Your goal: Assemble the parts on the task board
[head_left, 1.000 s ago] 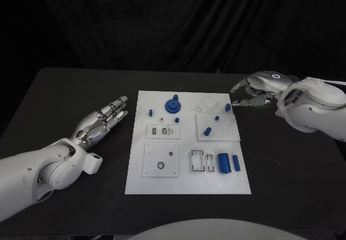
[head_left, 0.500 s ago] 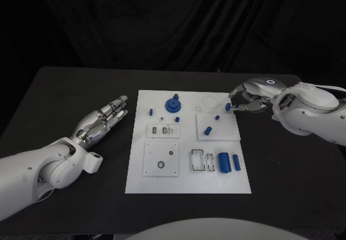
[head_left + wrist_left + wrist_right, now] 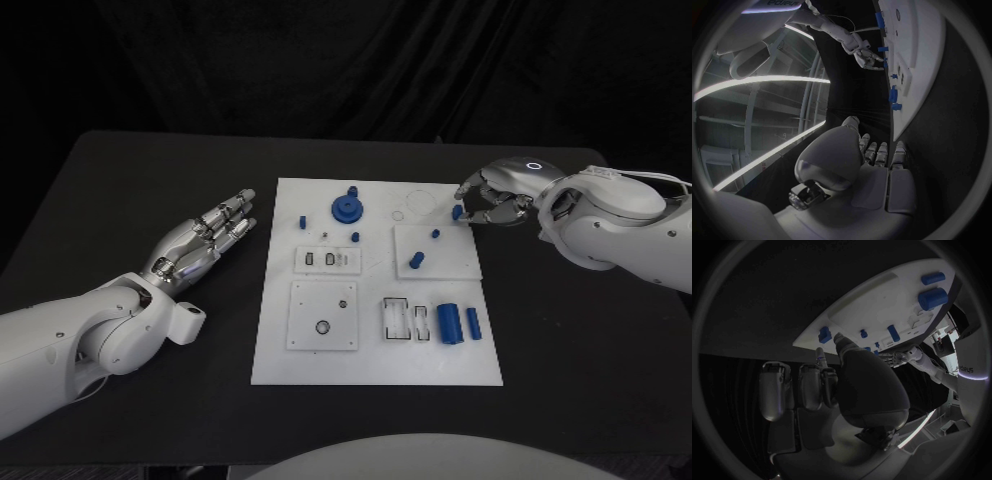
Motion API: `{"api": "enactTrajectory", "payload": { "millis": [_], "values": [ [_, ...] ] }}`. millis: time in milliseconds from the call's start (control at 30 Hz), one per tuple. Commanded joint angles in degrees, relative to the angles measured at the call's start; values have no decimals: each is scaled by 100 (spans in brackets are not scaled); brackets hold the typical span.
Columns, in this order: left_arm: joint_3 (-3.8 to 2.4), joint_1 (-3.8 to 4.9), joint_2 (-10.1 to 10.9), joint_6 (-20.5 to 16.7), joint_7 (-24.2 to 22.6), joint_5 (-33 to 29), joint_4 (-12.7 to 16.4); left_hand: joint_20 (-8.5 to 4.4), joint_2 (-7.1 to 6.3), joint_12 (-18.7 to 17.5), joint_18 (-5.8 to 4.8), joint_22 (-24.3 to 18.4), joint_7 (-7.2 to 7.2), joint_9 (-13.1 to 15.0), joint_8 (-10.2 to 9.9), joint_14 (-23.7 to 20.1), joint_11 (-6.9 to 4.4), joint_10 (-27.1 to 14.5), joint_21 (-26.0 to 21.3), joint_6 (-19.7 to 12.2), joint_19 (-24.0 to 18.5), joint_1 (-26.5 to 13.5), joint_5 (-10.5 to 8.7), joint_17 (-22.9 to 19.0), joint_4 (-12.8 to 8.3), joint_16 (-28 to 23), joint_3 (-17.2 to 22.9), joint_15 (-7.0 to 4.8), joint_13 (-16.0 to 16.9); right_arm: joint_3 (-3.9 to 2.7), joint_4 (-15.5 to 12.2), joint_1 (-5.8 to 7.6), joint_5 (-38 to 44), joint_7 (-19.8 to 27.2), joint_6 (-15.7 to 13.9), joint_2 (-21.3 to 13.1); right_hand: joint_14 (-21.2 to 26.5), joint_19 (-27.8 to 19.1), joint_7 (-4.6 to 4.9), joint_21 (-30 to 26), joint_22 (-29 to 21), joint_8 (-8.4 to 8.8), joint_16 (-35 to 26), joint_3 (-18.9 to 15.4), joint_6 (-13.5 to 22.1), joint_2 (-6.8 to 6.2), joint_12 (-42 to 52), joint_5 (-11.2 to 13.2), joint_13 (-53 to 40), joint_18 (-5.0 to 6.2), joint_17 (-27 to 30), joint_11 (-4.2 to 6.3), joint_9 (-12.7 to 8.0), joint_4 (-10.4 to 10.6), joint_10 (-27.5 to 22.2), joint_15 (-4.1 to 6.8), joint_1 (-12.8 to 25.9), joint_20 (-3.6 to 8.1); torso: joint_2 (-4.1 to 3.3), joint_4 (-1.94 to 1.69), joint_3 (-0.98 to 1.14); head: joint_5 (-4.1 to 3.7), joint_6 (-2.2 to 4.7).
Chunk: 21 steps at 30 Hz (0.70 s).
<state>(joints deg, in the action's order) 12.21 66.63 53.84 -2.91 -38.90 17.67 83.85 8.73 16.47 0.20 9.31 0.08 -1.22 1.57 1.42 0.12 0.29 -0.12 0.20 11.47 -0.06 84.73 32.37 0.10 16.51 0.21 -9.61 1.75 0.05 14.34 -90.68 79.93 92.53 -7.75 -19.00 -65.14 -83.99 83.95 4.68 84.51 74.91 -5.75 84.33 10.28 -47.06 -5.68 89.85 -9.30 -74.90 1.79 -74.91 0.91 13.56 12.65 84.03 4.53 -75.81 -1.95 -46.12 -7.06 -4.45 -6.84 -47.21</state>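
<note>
The task board (image 3: 378,370) sits mid-table (image 3: 130,180), with the left hand (image 3: 202,240) held above the table just off its left edge. The right hand (image 3: 490,200) is at the board's far right corner, right by a small peg (image 3: 456,212). A round knob (image 3: 346,209) stands near the far edge, and two cylinders (image 3: 459,324) lie side by side at the near right.
</note>
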Motion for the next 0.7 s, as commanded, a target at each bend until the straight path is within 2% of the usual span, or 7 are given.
{"api": "enactTrajectory", "payload": {
  "millis": [33, 300, 700],
  "values": [
    [-4, 0, -2, 48, -765, -29, 17, 42, -31, -20, 104, -8, 7, -1, 12, -12, 38, 12, -20, -12, 6, -6, 13, -10, -4, -21, 29, 34, -5, -2, 39, -31, 10, -186, 108, 19, -444, 272, 9, -56, 1215, 31, -49, 9, -23, 4, 15, -104, -1510, -10, -783, -24, -8, -15, 597, -24, -80, -13, 0, 1, -2, 5, -8],
    [-4, 0, 4, 74, -744, -29, 23, 44, -31, -20, 104, -8, 5, -1, 12, -12, 44, 12, -20, -12, 6, -5, 1, -10, -6, -21, 31, 36, -5, -2, 116, -63, 10, -283, 209, 84, -430, 247, 19, -111, 1195, 62, -102, 28, -8, 33, 15, -263, -1510, 4, -719, -33, -17, -63, 597, -30, -154, -21, 0, 0, 0, 12, -22],
    [-4, 0, -1, 102, -726, -29, 14, 49, -30, -20, 104, -8, -9, -3, 9, -12, 66, 12, -20, -31, 6, -4, -20, -10, -9, -21, 36, 45, -5, -3, 186, -135, 10, -307, 264, 170, -421, 225, 22, -152, 1176, 64, -136, 33, -12, 42, 15, -283, -1510, 15, -680, -35, -17, -73, 597, -31, -167, -22, 0, 3, 2, 23, -41]
  ]
}}
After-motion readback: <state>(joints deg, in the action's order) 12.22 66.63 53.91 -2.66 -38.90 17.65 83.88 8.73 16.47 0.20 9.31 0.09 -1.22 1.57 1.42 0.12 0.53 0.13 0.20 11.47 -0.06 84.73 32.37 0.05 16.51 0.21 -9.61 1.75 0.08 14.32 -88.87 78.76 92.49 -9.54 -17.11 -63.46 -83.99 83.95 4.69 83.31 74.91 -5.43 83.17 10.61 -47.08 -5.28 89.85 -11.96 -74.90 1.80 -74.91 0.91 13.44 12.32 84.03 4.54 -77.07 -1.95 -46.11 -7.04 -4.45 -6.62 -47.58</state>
